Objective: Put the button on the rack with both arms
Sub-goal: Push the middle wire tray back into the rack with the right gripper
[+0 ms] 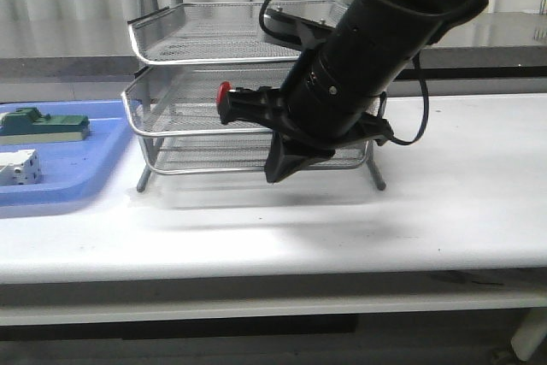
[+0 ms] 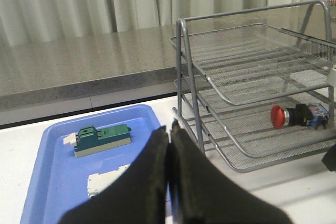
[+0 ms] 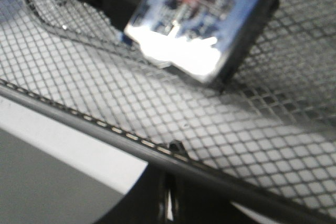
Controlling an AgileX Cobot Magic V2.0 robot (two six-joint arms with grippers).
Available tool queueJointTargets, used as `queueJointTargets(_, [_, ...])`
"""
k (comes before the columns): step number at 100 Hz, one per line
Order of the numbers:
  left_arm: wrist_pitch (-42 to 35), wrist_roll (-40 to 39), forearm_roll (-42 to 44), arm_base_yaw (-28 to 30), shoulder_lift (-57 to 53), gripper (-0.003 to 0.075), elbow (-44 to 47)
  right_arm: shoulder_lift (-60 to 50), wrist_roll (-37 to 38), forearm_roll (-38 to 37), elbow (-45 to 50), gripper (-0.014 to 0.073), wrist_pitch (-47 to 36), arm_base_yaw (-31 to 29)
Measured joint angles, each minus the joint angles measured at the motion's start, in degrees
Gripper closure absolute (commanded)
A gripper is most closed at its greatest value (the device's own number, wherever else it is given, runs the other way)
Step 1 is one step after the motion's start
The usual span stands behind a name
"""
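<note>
We think the right end effector (image 3: 167, 203), its fingers pressed together and holding nothing, should back away slowly so it does not bump the rack (image 1: 171, 117), because the button (image 2: 298, 115) with its red cap and blue back already lies on the middle tray.

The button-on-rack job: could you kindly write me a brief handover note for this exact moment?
Left pincer: shut, empty, off to the rack's left.
Right pincer: looks shut, empty, at the front rim of the middle tier.
Button: lying on its side on the mesh of the rack's middle tier, free of both pincers.
Done: the placement appears complete.
Left: probably just back the right arm away without snagging the wire rim.
</note>
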Motion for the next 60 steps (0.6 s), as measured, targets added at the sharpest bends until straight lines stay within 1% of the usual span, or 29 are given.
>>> queueJointTargets(18, [0.0, 0.0, 0.0, 0.0, 0.0, 0.0741, 0.0, 1.1, 0.0, -1.9, -3.1, 0.0659, -0.1, -1.0])
queueJointTargets(41, [0.0, 0.0, 0.0, 0.0, 0.0, 0.0741, 0.0, 1.2, 0.0, -2.3, -3.9, 0.0659, -0.5, -1.4])
queueJointTargets(60, [0.0, 0.0, 0.0, 0.0, 0.0, 0.0741, 0.0, 1.2, 0.0, -2.4, -4.2, 0.0657, 3.0, -1.6])
